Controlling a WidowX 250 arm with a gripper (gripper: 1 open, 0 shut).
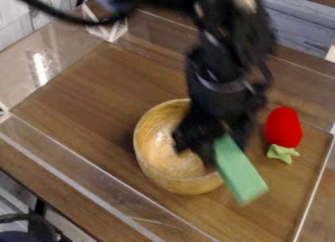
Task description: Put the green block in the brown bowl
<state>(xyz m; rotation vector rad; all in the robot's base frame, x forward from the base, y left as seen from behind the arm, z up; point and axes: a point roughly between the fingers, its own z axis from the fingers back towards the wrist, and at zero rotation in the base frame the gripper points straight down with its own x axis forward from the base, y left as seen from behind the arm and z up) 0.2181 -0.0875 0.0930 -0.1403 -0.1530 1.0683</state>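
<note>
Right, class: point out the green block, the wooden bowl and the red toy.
green block (241, 173), camera view, middle of its flat green face
wooden bowl (153, 138), camera view, left part of its rim
red toy (284, 126), camera view, centre of its red body

We note a plain matte green block (241, 171), a light-brown wooden bowl (160, 146) with visible grain, and a red strawberry-like toy (284, 127) with small green leaves. The arm (229, 60) reads black; the worktop (92, 84) is dark brown wood grain.

block (240, 170): over bowl's (160, 138) right rim | strawberry toy (283, 129): right of bowl
</note>
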